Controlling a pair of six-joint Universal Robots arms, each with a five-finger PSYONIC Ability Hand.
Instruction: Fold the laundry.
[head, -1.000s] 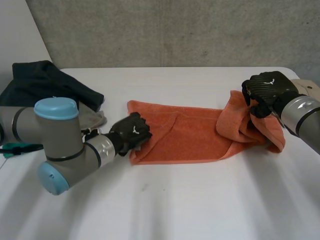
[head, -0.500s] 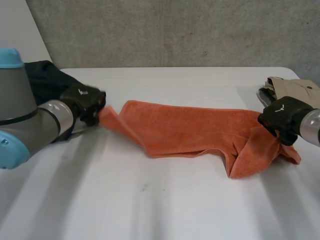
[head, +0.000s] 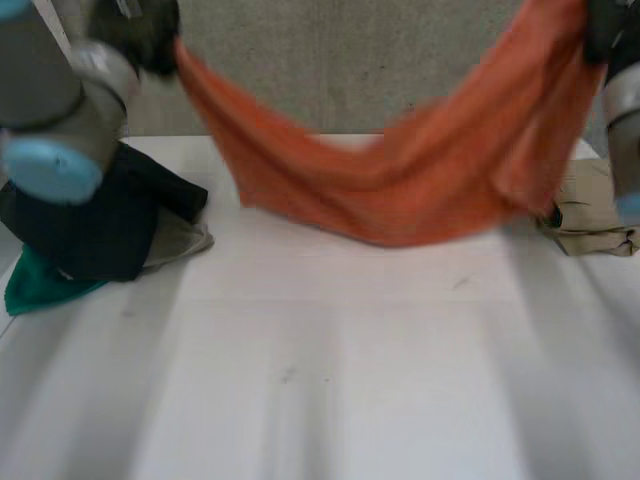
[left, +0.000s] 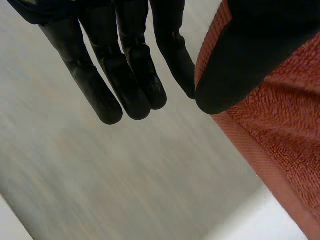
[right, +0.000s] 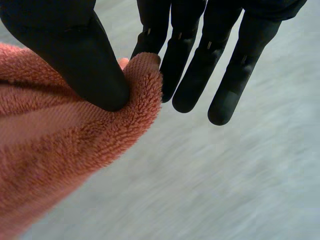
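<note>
The orange towel (head: 400, 190) is soft, light terry and limp. It hangs in a deep sag between my hands, low over the white table (head: 330, 380). The end corners are the sound holds. My left hand (left: 130, 75) pinches one end under its thumb, and my right hand (right: 75, 50) does likewise. Both arms are high and wide apart.

Left hand (head: 150, 35) and right hand (head: 603, 28) high, thumbs (right: 85, 60) tight against fingers (right: 192, 75)

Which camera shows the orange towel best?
Head view: it shows nearly the whole orange towel, sagging in midair. The wrist views show the parts pinched by the left robot hand and right robot hand.
</note>
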